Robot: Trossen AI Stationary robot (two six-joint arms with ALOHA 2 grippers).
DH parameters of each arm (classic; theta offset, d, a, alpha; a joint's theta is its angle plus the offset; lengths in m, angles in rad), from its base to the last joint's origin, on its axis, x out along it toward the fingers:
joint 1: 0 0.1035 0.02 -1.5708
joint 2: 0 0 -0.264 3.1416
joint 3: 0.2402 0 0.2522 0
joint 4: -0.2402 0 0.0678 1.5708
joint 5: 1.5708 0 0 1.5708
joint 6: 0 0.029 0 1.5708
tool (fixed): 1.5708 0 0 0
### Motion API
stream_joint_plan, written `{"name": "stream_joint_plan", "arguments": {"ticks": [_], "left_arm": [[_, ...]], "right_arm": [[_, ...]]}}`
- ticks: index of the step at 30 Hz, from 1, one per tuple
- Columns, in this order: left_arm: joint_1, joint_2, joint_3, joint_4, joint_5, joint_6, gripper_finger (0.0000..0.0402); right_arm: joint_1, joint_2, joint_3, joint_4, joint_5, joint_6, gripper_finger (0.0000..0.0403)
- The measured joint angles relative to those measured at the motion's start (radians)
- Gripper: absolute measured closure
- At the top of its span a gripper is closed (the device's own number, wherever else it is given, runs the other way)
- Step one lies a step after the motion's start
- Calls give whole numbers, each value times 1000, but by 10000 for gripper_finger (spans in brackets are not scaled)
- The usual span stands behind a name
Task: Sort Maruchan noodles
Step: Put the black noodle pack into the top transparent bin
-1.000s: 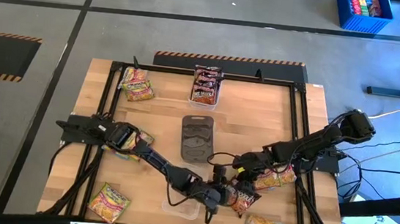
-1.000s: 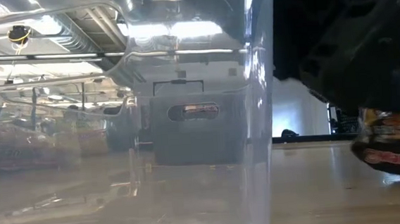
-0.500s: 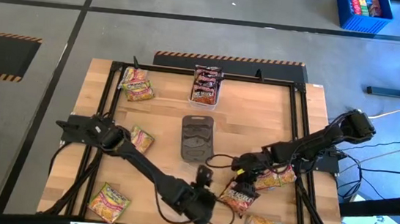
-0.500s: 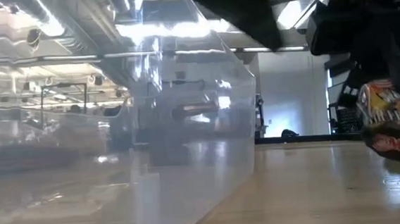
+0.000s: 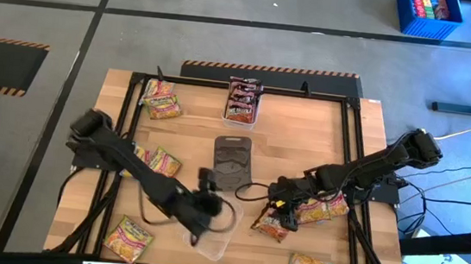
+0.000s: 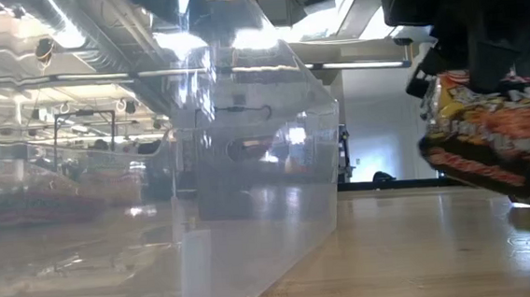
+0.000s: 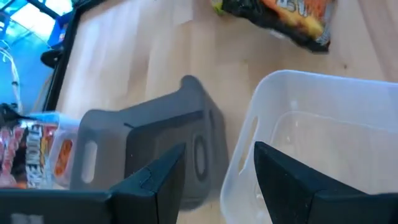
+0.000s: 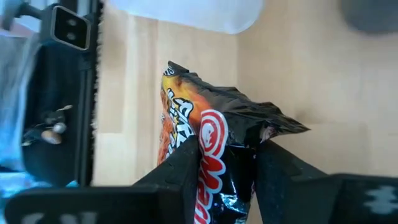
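Right claw is lifting a dark noodle packet; left claw is hanging empty over the clear tray.

We are watching the right claw (image 8: pixel 227 165) pinching the dark noodle packet (image 5: pixel 271 226) by one crinkled end, fingers clenched on the wrapper, the packet dangling just off the surface (image 5: pixel 305 130) near its front edge, beside the clear tray (image 5: pixel 212 244). We are judging it light and stiff-ish inside, with a slick, soft wrapper, so an end-seam grip like this may let it swing or slip; a hold across the flat body would sit firmer. The left claw (image 7: pixel 214 168) is hovering over that tray's rim, near the grey bin (image 5: pixel 232 163), fingers parted and holding nothing. Other packets (image 5: pixel 161 102) are lying scattered around the surface.
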Motion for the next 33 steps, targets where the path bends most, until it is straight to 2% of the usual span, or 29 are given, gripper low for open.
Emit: {"name": "stream_joint_plan", "arguments": {"ticks": [4, 8, 15, 19, 23, 29, 33], "left_arm": [[-17, -174, -194, 74, 4, -65, 220], [-47, -333, -321, 84, -11, -148, 220], [-64, -515, -518, 189, -54, -175, 220], [-40, -560, -585, 233, -52, -175, 220], [-1, -571, -601, 235, -34, -158, 220], [76, -571, -601, 245, 4, -93, 220], [129, -571, -601, 246, 6, -59, 220]], "right_arm": [[0, 0, 60, -120, 51, -5, 310], [0, 0, 178, -284, 130, -42, 310], [-82, 0, 380, -456, 265, -184, 310], [-172, 0, 472, -465, 330, -320, 310], [-283, 7, 560, -443, 364, -457, 310], [-457, 94, 737, -443, 346, -634, 309], [-568, 198, 888, -483, 317, -711, 309]]}}
